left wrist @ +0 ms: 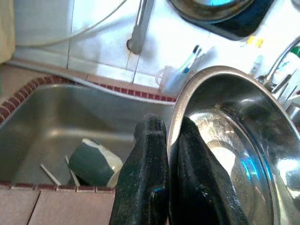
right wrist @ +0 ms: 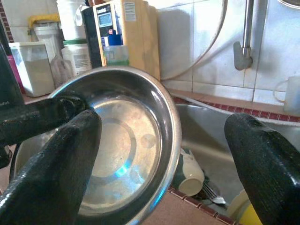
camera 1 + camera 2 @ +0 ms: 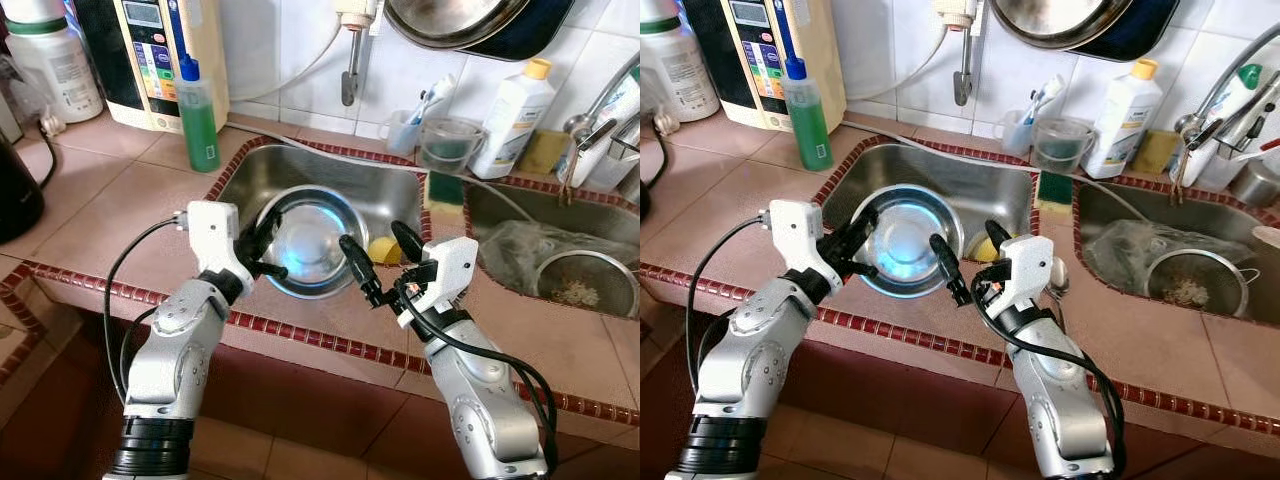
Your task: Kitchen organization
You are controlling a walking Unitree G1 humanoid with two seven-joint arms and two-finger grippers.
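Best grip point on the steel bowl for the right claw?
The near-right rim of the steel bowl, opposite where the left claw already pinches it. The bowl sits tilted over the sink, its thin rim exposed; the right claw is open beside it.

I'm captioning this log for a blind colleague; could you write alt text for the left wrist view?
The left gripper pinches the rim of a steel bowl over a steel sink, with a green-and-white mug lying in the basin below.
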